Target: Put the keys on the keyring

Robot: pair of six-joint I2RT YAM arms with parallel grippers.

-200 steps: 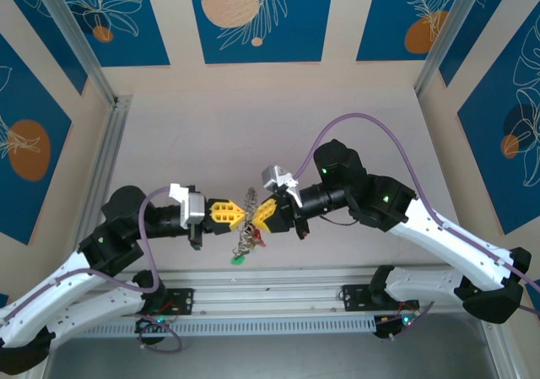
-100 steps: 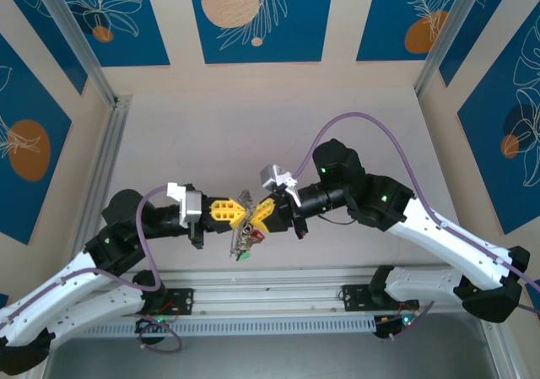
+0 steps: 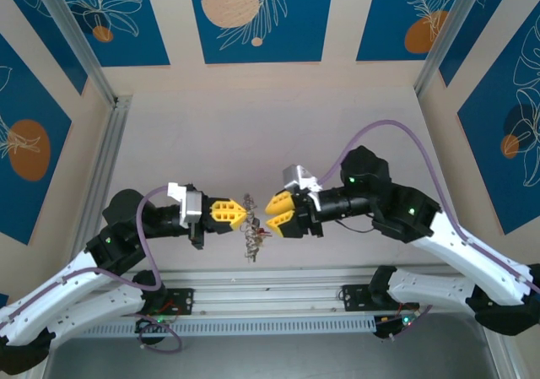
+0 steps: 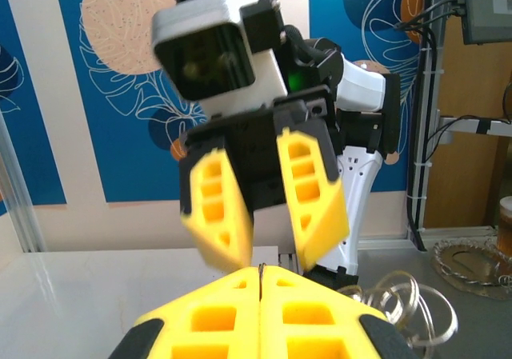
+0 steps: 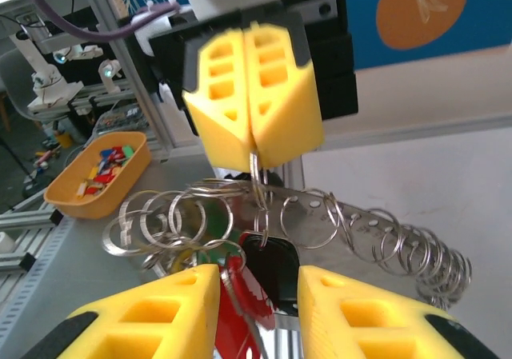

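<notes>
My left gripper [image 3: 243, 213] is shut on the thin grey wire of the keyring [image 3: 250, 203], which hangs in the air between the two arms. In the right wrist view its yellow fingers [image 5: 254, 111] pinch the keyring [image 5: 256, 171], whose rim carries several small metal rings. A black key [image 5: 274, 267], a red one [image 5: 240, 303] and a green one [image 5: 206, 257] dangle below it. My right gripper [image 3: 272, 212] stands open just right of the bunch, its jaws either side of the black key without touching it [image 5: 256, 299]. From the left wrist, it [image 4: 272, 251] faces my shut left gripper [image 4: 262, 269].
An orange bin [image 5: 96, 175] of coloured pieces sits off the table's near side. A perforated metal rail [image 3: 278, 282] runs along the near edge below the keys. Pale tabletop [image 3: 253, 134] stretches behind the grippers.
My right gripper has opened, let go of the bunch and drawn back to the right. The left gripper still holds the keyring, and the keys have swung a little.
</notes>
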